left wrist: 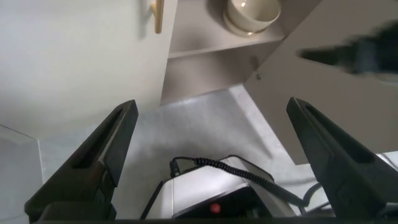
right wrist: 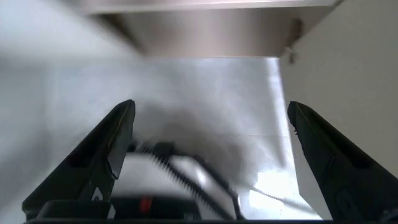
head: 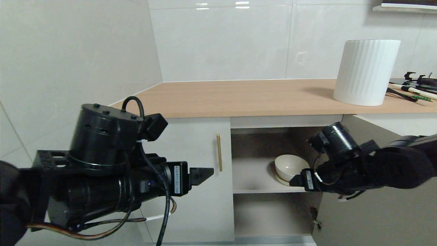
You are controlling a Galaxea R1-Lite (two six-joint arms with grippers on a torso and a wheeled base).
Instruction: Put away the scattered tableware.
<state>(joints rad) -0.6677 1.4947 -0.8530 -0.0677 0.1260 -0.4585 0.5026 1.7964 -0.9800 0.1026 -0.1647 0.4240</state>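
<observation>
Bowl (head: 290,166): one, cream, on the open cupboard's upper shelf (head: 252,177) (a second dish seems to lie under it). The right pincer (right wrist: 211,112), released, hangs just beside it at four o'clock. The left pincer (left wrist: 211,112), also released, faces the one shut door (head: 205,212) at nine o'clock. One ribbed white container (head: 367,71) stands on the counter (head: 239,97) at one o'clock.

Open into the right cabinet bay (head: 259,150): room on the shelf (head: 252,181) left of the bowl (head: 290,166), and more room below the shelf. Blocked on the left by the closed door (head: 201,205) and its handle (head: 219,152); hemmed in on the right by the open door (head: 375,218). Up on the bench (head: 239,97), room to pass left of the white ribbed container (head: 367,71).
</observation>
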